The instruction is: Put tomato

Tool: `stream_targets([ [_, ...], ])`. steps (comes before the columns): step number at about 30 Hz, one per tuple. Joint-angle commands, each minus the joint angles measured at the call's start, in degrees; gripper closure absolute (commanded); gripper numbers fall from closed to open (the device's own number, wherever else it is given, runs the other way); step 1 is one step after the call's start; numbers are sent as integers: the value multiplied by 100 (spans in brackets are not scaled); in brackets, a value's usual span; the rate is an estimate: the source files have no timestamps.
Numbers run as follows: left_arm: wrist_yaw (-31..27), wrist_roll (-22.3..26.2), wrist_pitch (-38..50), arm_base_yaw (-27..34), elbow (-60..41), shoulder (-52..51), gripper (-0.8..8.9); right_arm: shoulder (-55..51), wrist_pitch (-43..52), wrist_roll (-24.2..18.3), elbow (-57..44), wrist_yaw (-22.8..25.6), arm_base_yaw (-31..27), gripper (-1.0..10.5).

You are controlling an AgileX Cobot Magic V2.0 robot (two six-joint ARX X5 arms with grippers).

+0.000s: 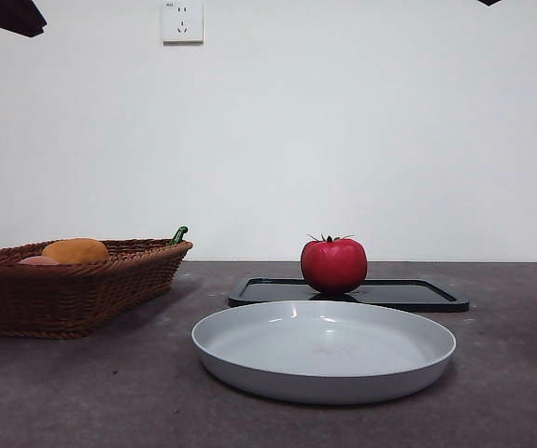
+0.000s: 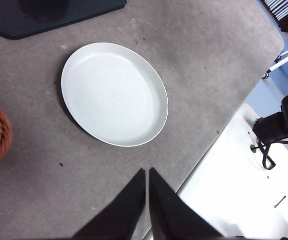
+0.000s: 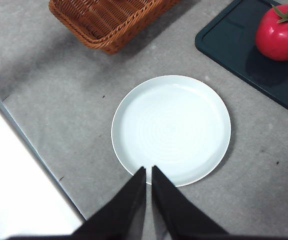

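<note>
A glossy red tomato (image 1: pixel 333 264) with a green calyx stands upright on a flat black tray (image 1: pixel 417 294) behind the white plate (image 1: pixel 324 373). In the right wrist view the tomato (image 3: pixel 282 34) sits on the tray (image 3: pixel 234 45) beyond the plate (image 3: pixel 133 150). My right gripper (image 3: pixel 148 171) is shut and empty, high above the plate's near rim. My left gripper (image 2: pixel 147 172) is shut and empty too, held above the table edge beside the plate (image 2: pixel 83 60). Both arms show only as dark tips at the front view's top corners.
A brown wicker basket (image 1: pixel 109 280) stands at the left, holding an orange rounded item (image 1: pixel 76 250), a pale pinkish item (image 1: pixel 38 260) and something with a green tip (image 1: pixel 179 234). The basket (image 3: pixel 108 20) also shows in the right wrist view. A wall socket (image 1: pixel 182 21) is behind.
</note>
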Motion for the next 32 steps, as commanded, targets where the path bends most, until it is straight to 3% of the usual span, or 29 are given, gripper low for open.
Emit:
stream_targets([
  [1, 31, 24, 31, -26, 116, 35, 805, 39, 57, 37, 55, -9, 42, 941],
  [15, -55, 111, 61, -17, 116, -192, 805, 39, 57, 37, 55, -9, 42, 941],
  [18, -619, 153, 557, 192, 94, -531, 805, 39, 57, 37, 55, -9, 42, 941],
  [25, -1773, 153, 3062, 1084, -686, -1880, 805, 39, 57, 37, 55, -9, 42, 941],
  [30, -3287, 168, 4190, 1508, -1773, -2791, 805, 39, 57, 37, 55, -9, 42, 941],
  [32, -3600, 74, 4411, 1628, -2199, -3082, 805, 39, 57, 37, 55, -9, 42, 941],
])
